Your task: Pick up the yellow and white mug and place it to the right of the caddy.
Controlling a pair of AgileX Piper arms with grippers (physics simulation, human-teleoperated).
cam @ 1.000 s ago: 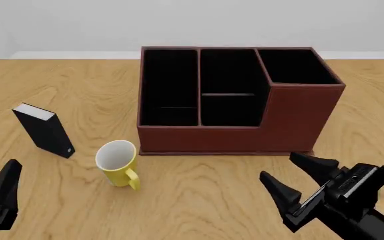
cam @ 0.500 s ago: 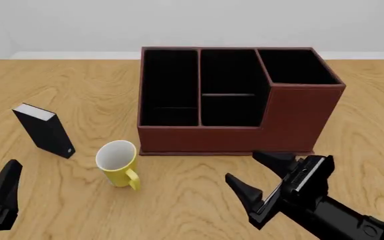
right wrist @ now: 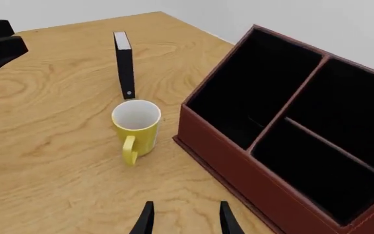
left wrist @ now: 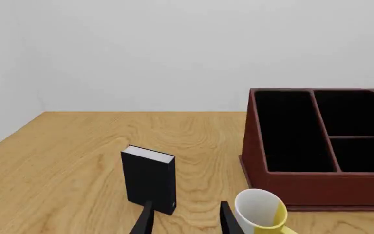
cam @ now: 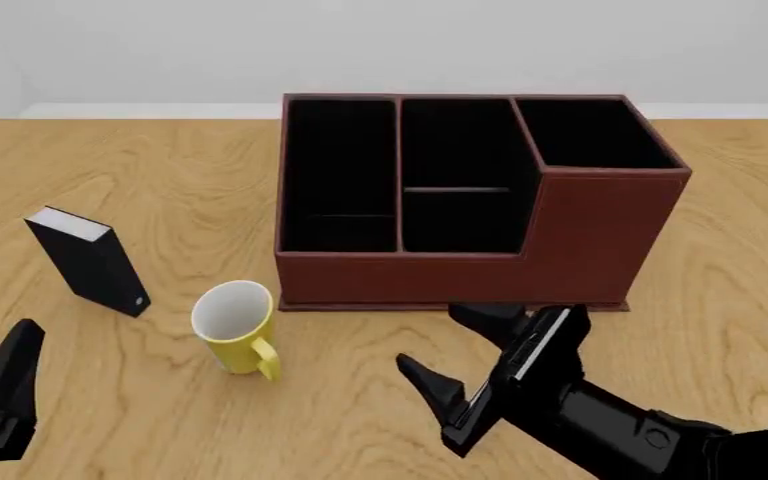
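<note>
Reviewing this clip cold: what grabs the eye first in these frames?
The big reddish-brown caddy at the table's center, its black compartments empty. Left of its near corner, the yellow and white mug stands upright, handle toward the camera. The right gripper, jaws open, hangs in front of the caddy, pointed at the mug.

Yellow mug (cam: 235, 328) (white inside); reddish-brown caddy (cam: 598, 235), black interior; wood-grain table (cam: 157, 180).
</note>
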